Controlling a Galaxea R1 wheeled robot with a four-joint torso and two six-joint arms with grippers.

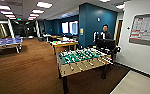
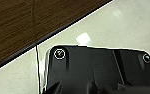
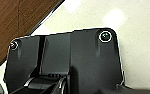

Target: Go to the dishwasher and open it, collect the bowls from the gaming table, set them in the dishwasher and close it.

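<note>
Facing the green-field, wooden-framed gaming table (image 1: 83,61); gripper states cannot be told; driving closer risks clipping its protruding rod handles.

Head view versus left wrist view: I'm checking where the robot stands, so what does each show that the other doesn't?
Head view alone: the gaming table with its green field and rods, a person behind it, a blue table-tennis table, wooden tables and a wall board. Left wrist view alone: the robot's dark plate, close up. Both share the brown wood-look floor meeting pale floor along a dark edge strip.
</note>
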